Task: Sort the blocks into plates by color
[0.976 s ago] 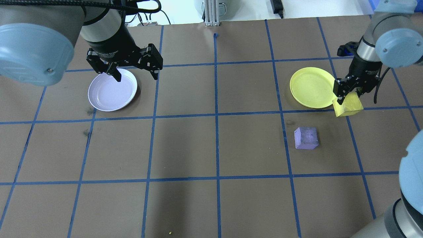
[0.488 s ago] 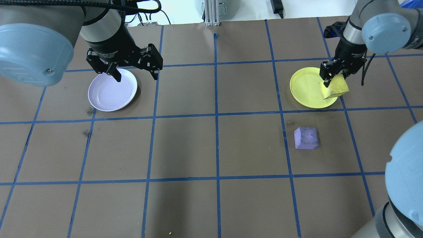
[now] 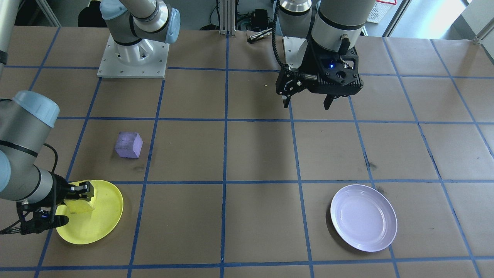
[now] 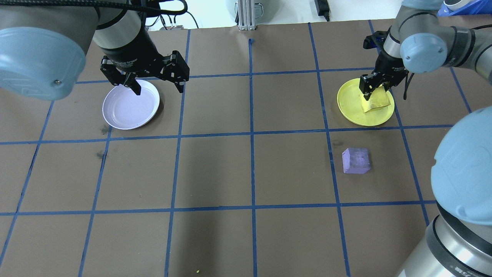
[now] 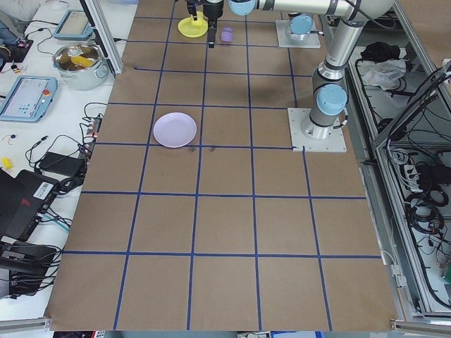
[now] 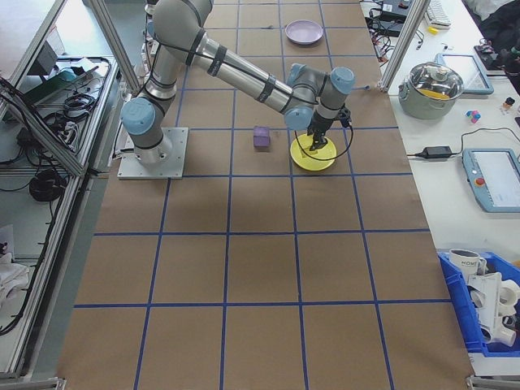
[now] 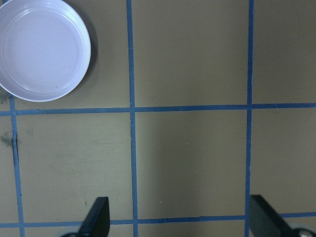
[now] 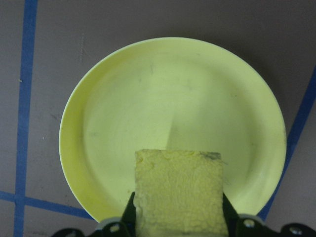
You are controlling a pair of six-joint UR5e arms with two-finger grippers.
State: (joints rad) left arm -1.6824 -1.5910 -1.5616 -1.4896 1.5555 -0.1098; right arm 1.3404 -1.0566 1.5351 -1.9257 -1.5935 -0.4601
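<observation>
Purple block (image 4: pixel 356 161) beside yellow plate (image 4: pixel 351 107)

The yellow block (image 8: pixel 178 192) is looking rough and spongy, the yellow plate (image 8: pixel 148 89) glossy and smooth, the brown table covering (image 4: pixel 215 173) matt like paper.

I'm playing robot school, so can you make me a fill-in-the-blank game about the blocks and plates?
1. The right tool holds the ____ block over the yellow plate.
2. The purple block lies on the ____, not on a plate.
3. The lavender plate has ____ blocks on it.
4. The left tool is ____ and holds nothing.

Missing words: yellow; table; no; open
</observation>
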